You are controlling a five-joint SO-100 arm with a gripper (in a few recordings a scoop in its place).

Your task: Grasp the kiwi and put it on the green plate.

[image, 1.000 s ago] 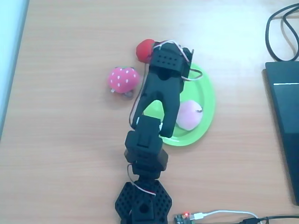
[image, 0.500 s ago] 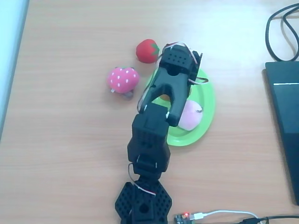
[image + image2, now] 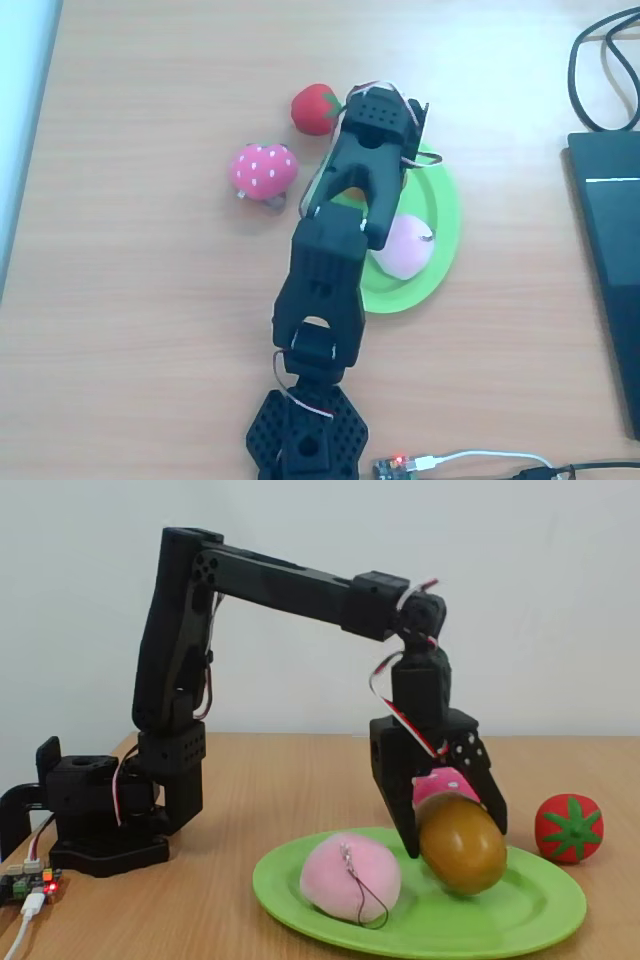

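Observation:
In the fixed view my gripper point(image 3: 453, 837) is open around the kiwi point(image 3: 462, 844), a smooth olive-brown egg. It is tilted over the right half of the green plate point(image 3: 540, 920), its lower end at or just above the plate's surface; I cannot tell whether they touch. In the overhead view the arm's wrist point(image 3: 380, 125) covers the far edge of the green plate point(image 3: 445, 205) and hides the kiwi and the fingers.
A pale pink peach point(image 3: 350, 877) point(image 3: 405, 247) lies on the plate's near part. The pink strawberry point(image 3: 263, 170) and a red tomato point(image 3: 314, 108) sit on the table left of the plate. A black laptop point(image 3: 605, 270) and cables point(image 3: 600, 60) occupy the right edge.
In the overhead view the wrist has swung right, off the red tomato and over the plate's far edge. My gripper has come down closer to the plate.

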